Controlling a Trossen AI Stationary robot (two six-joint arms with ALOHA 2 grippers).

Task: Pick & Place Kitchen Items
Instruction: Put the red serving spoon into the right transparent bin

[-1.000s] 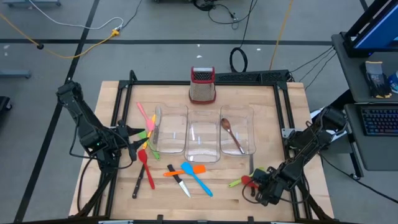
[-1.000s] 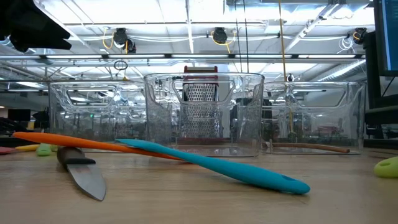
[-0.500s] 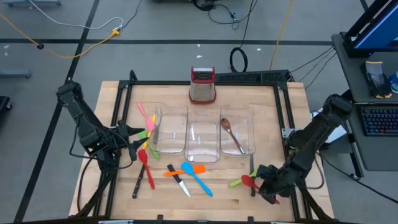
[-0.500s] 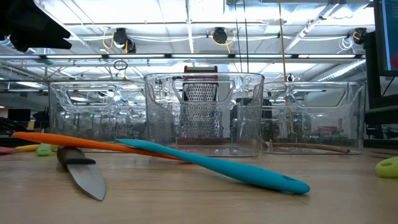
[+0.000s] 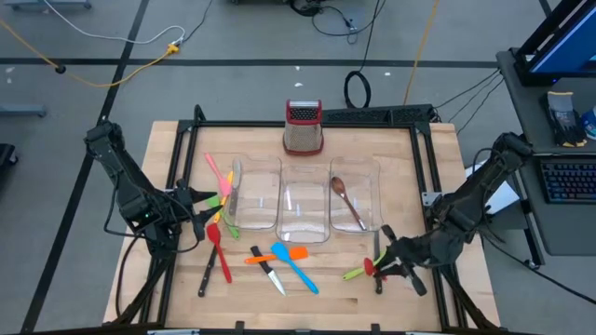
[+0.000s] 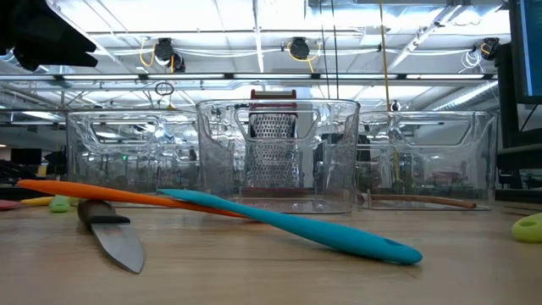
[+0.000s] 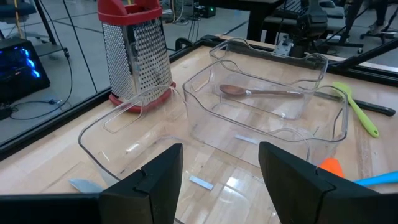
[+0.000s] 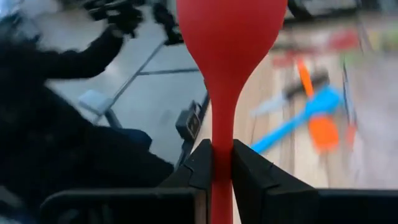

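Red spoon (image 8: 230, 37) top center, blue spatula (image 6: 292, 222) and orange one (image 6: 118, 195) lower middle, blurred black robot arm, upper left.

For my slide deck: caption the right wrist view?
Right end effector shut on a red spoon, with blue and orange utensils blurred on the table beyond.

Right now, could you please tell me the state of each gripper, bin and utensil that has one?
right gripper: shut on the red spoon, held off the table.
left gripper: open, empty, at the left bin.
right bin: holds the brown spoon.
middle bin: empty.
box grater: upright.
blue spatula: flat on the table, crossing the orange spatula.
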